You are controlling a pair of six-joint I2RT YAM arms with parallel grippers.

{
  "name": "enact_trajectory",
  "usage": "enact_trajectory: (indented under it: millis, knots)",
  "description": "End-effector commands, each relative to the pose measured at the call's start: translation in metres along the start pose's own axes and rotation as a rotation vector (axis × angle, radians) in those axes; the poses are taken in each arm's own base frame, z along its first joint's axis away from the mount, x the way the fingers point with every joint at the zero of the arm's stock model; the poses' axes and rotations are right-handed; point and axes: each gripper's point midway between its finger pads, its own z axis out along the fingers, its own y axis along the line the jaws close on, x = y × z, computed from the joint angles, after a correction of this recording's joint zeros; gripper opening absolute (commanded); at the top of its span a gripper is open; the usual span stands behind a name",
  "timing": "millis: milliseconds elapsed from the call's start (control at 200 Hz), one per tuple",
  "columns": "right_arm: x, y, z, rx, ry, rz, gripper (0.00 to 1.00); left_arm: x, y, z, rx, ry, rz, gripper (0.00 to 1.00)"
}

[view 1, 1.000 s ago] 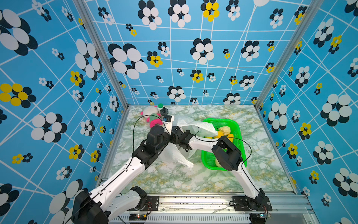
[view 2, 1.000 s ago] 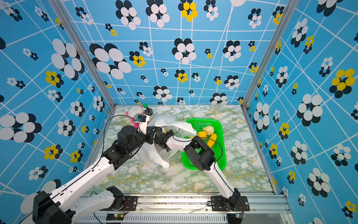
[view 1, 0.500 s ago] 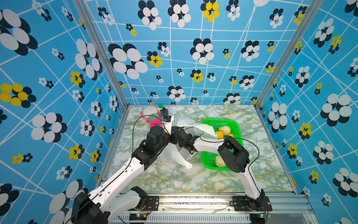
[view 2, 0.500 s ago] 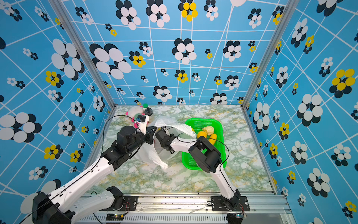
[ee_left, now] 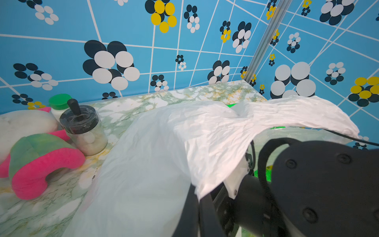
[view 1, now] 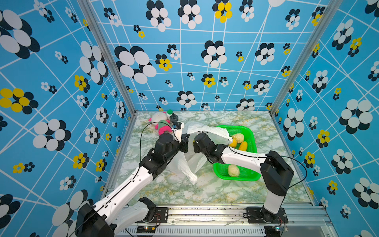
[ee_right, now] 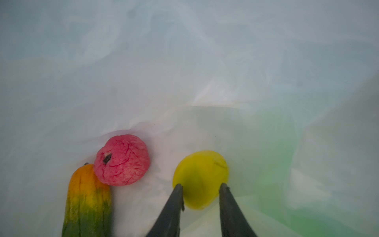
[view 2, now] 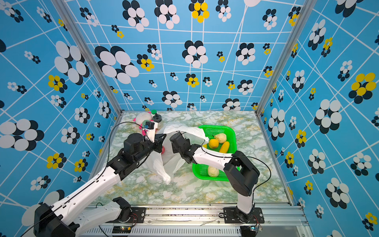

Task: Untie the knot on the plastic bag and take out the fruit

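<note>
Jaws of right gripper (ee_right: 201, 185) set narrow, pinching round yellow toy fruit (ee_right: 201, 172) inside thin translucent white plastic bag (view 1: 207, 130), wrinkled pink-red fruit (ee_right: 122, 160) and elongated green-orange fruit (ee_right: 88, 201) beside it, left gripper (ee_left: 198, 203) clamped on bag's rim, green mesh basket (view 1: 238, 127) alongside.

The plastic bag (ee_left: 164, 143) is thin, crinkled, translucent film. Inside it, the yellow fruit (ee_right: 201, 170) looks smooth and matt, the pink-red fruit (ee_right: 122, 160) wrinkled. Beside the bag stands a shiny metal canister (ee_left: 88, 141).

plastic bag (view 1: 207, 130): white, crumpled, mouth open | fruit (ee_right: 122, 160): red, yellow, green-orange pieces inside
</note>
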Motion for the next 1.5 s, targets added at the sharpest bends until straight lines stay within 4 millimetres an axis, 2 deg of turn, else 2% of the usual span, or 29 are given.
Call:
enact_trajectory:
  millis: [0,75,145,360,425,470,555,750,905,1004,1089,1104,1124,1349,1414,1494]
  knots:
    - [0.000,0.004,-0.015,-0.033,-0.027,0.028,0.34,-0.011,-0.003,-0.008,0.012,-0.031,-0.002,0.00]
    - [0.000,-0.002,-0.018,-0.010,-0.032,0.035,0.29,-0.014,-0.006,-0.009,0.022,-0.034,-0.003,0.00]
    - [0.003,-0.002,-0.018,-0.008,-0.019,0.031,0.30,-0.014,-0.006,-0.010,0.026,-0.036,-0.003,0.00]
    - [0.027,0.029,-0.008,-0.067,0.030,-0.091,0.67,-0.013,-0.006,-0.012,0.027,-0.037,-0.006,0.00]
    - [0.033,0.027,-0.002,-0.032,0.052,-0.092,0.80,-0.014,-0.006,-0.012,0.025,-0.037,-0.004,0.00]
    - [0.036,0.021,0.003,0.014,0.071,-0.080,0.85,-0.016,-0.007,-0.012,0.028,-0.040,-0.006,0.00]
    - [0.042,0.019,0.010,0.054,0.111,-0.052,0.87,-0.014,-0.008,-0.011,0.035,-0.037,-0.006,0.00]
    - [0.071,0.034,0.036,0.066,0.240,0.026,0.89,-0.014,-0.009,-0.008,0.040,-0.027,-0.008,0.00]
    - [0.091,0.037,0.051,0.099,0.296,0.041,0.99,-0.014,-0.007,-0.008,0.034,-0.033,-0.005,0.00]
    - [0.099,0.035,0.059,0.119,0.313,0.035,0.99,-0.011,-0.008,-0.007,0.037,-0.028,-0.007,0.00]
    - [0.096,0.037,0.058,0.119,0.310,0.046,0.99,-0.010,-0.008,-0.006,0.038,-0.019,-0.008,0.00]
    - [0.106,0.034,0.064,0.133,0.327,0.038,0.99,-0.010,-0.008,-0.006,0.039,-0.019,-0.008,0.00]
    - [0.109,0.034,0.065,0.137,0.330,0.038,0.99,-0.011,-0.009,-0.006,0.040,-0.018,-0.007,0.00]
    - [0.107,0.029,0.078,0.134,0.314,0.063,0.89,-0.014,-0.009,-0.012,0.043,-0.038,-0.006,0.00]
    - [0.102,0.031,0.082,0.104,0.304,0.076,0.90,-0.013,-0.009,-0.013,0.044,-0.037,-0.009,0.00]
    - [0.093,0.036,0.085,0.059,0.283,0.091,0.99,-0.014,-0.009,-0.014,0.045,-0.040,-0.008,0.00]
